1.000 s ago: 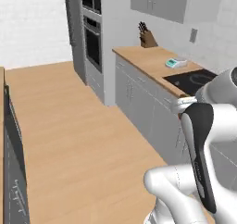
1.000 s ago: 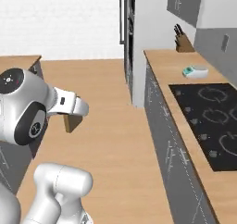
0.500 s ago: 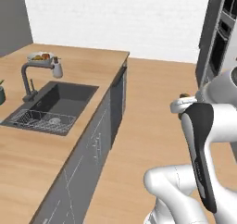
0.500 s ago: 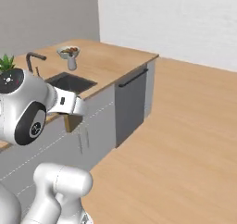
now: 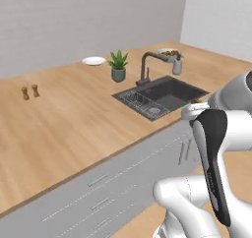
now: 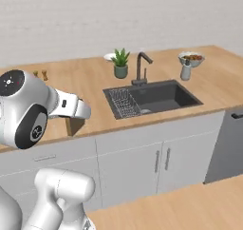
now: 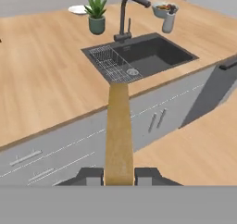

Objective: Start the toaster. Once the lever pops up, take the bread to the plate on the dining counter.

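The tan bread [image 7: 118,130] stands edge-on between my fingers, and my gripper [image 7: 118,174] is shut on it. From the right base view the gripper [image 6: 71,121] hangs just in front of the dining counter [image 6: 90,84], with the bread [image 6: 70,126] sticking down from it. The white plate [image 5: 93,61] lies at the far side of the dining counter [image 5: 64,119], behind a potted plant [image 5: 118,66]. The hand view looks over the counter edge toward the plate [image 7: 77,9], which is well away from the bread. The toaster is out of view.
A dark sink [image 6: 152,97] with a faucet [image 6: 141,67] is set in the counter. A fruit bowl [image 6: 191,59] and a grey cup [image 6: 186,71] stand to the sink's right. Two small shakers [image 5: 30,91] stand at the left. Grey cabinet fronts [image 7: 69,149] and a dark dishwasher [image 7: 217,84] lie below.
The base has turned, so both base views swung from the hob counter and ovens to the dining counter with the sink. The gripper has stayed shut on the bread.
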You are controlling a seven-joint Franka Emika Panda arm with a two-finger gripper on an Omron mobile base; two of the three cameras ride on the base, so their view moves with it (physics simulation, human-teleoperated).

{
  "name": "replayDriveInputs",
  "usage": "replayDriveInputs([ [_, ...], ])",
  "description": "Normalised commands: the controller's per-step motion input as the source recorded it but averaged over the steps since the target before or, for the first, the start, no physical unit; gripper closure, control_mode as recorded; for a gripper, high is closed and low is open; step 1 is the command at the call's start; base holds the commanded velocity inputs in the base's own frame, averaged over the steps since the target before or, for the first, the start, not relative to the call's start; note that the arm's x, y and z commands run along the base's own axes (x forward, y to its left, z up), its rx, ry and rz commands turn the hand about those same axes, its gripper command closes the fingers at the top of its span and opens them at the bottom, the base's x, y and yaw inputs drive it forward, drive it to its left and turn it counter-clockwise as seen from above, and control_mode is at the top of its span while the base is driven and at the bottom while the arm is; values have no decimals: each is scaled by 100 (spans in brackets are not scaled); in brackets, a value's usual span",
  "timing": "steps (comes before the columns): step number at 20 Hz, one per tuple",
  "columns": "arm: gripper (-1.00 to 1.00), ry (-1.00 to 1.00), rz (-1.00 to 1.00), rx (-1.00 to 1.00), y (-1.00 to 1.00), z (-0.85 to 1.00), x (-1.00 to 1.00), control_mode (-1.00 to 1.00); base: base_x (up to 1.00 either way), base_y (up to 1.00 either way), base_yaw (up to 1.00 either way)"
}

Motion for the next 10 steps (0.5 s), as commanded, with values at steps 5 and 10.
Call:
replayDriveInputs([
  [5, 100, 0, 0, 0, 0, 0, 0, 100, 0, 0, 93],
  [10, 100, 0, 0, 0, 0, 0, 0, 100, 0, 9, 35],
])
